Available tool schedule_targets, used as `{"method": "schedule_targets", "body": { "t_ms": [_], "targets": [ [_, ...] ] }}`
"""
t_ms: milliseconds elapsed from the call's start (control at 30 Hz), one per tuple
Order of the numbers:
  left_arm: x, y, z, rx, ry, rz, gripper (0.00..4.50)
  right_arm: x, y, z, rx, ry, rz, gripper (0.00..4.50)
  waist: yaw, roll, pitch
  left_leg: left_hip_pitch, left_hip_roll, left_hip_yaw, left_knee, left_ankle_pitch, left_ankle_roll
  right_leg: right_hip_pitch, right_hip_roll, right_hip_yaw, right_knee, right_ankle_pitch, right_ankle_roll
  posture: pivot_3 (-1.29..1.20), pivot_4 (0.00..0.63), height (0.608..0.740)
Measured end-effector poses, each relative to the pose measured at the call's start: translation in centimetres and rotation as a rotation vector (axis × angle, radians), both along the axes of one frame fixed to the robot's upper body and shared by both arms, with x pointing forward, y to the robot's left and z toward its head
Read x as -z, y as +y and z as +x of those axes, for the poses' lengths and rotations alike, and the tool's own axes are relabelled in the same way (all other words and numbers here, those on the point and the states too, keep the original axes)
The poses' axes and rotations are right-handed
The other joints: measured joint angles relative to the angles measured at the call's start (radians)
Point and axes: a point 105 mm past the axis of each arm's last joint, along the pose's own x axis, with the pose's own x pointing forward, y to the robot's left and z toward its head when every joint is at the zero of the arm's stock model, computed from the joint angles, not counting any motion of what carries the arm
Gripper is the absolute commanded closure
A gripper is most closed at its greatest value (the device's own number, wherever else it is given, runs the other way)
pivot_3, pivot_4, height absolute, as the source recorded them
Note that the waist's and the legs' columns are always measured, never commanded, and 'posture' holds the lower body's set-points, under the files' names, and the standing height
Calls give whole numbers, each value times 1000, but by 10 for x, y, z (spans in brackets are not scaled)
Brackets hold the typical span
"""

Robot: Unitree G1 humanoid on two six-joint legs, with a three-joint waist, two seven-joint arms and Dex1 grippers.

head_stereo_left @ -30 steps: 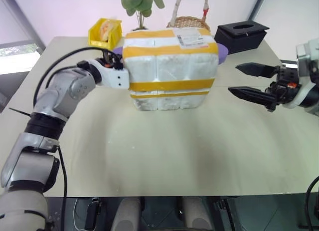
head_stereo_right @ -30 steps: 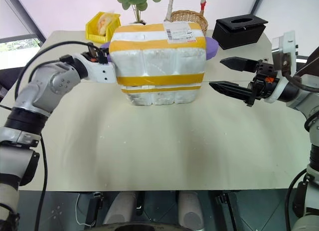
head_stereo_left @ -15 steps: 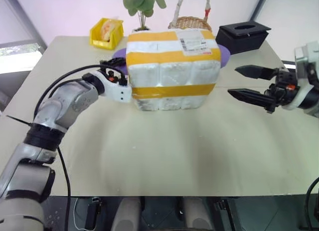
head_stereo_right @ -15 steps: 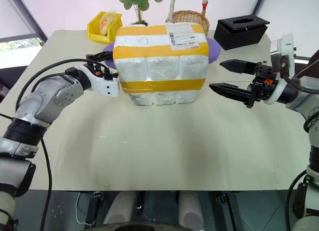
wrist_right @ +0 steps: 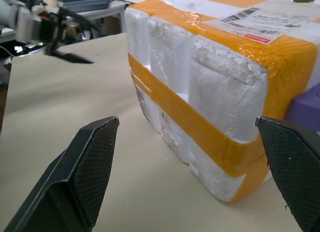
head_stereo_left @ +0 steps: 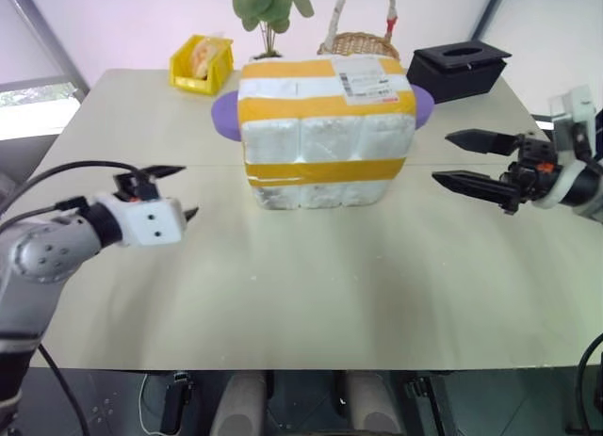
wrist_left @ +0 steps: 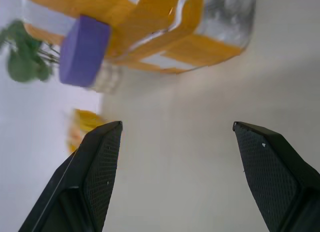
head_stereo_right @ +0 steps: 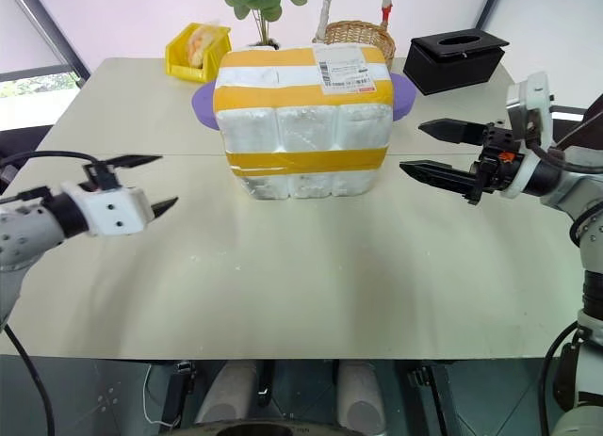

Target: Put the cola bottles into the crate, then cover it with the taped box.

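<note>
The taped box (head_stereo_left: 325, 135) hides the basket's (head_stereo_left: 361, 42) lower part and the plant's (head_stereo_left: 268, 3) pot; the plant's leaves are cropped above.

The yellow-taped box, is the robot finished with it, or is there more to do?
The taped box stands on the table, so covering looks done; no bottles or crate show, presumably underneath. Nothing is in hand: the left gripper and right gripper are open, apart from it. Little seems left.
</note>
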Motion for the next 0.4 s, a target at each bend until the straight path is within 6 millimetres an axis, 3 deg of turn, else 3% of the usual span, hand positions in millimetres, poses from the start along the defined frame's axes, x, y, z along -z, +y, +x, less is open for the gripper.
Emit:
{"method": "schedule_targets", "body": {
  "t_ms": [67, 200, 400],
  "targets": [
    [-20, 11, -10, -15, 130, -252, 804, 0, -2, 2, -3, 0, -7, 0, -5, 0, 0, 0, 0, 0, 0, 0, 0, 0, 0, 0, 0, 0, 0, 0, 150, 740],
    [-49, 27, -30, 19, 345, -518, 804, -1, -12, 5, 1, 14, -25, 0, -11, 0, 0, 1, 0, 0, -1, 0, 0, 0, 0, 0, 1, 0, 1, 0, 150, 740],
    [-70, 39, -46, 79, 472, -610, 804, 2, -26, 8, 15, 36, -48, 0, -19, 0, 0, 2, 0, 1, -1, 0, 0, 0, 0, 0, 0, -1, -1, 0, 150, 740]
  ]
}}
